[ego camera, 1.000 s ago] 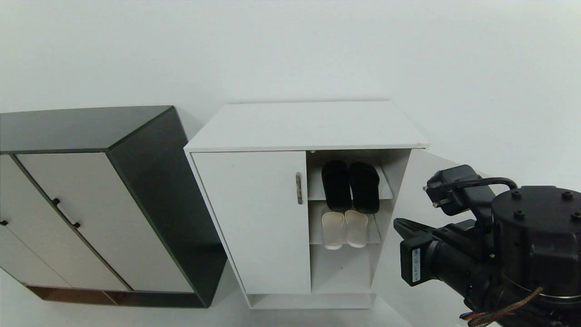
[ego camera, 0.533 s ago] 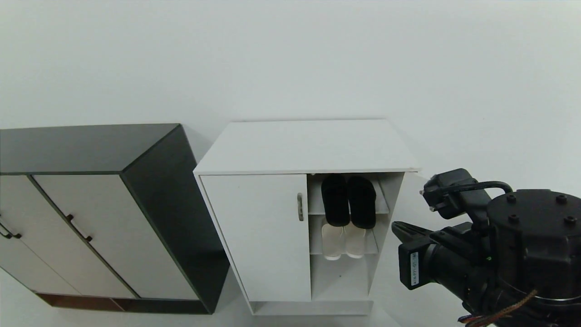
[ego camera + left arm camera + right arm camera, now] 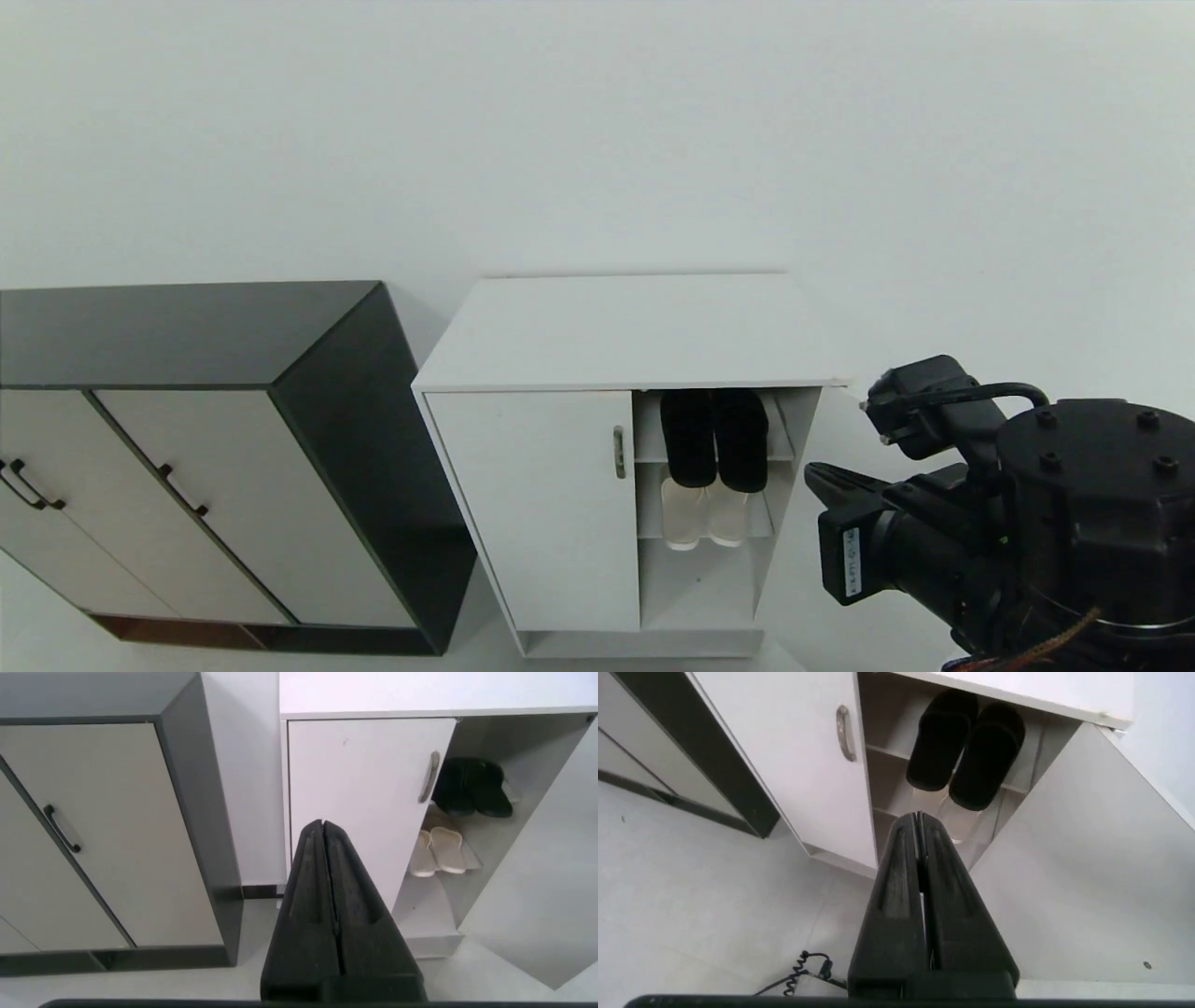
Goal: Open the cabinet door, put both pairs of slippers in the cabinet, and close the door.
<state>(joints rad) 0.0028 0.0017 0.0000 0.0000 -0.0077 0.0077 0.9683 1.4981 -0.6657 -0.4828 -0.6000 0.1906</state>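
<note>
With black slippers [image 3: 985, 751] and white slippers [image 3: 441, 851] shelved in the cabinet [image 3: 625, 327], its door [image 3: 1083, 849] stands swung open at 3 o'clock of the opening. It looks a stiff, light, smooth panel, best pushed near its free edge. Left end effector [image 3: 324, 831] and right end effector [image 3: 920, 821] are pinched closed, empty.

A dark, pale-doored cabinet [image 3: 336, 448] stands well left of the right gripper [image 3: 920, 819]. A coiled cable [image 3: 799, 973] lies on the floor [image 3: 701, 905] below its fingers [image 3: 901, 887].

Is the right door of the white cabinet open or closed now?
Open: the right door stands swung out, and the black slippers and white slippers show inside.
</note>
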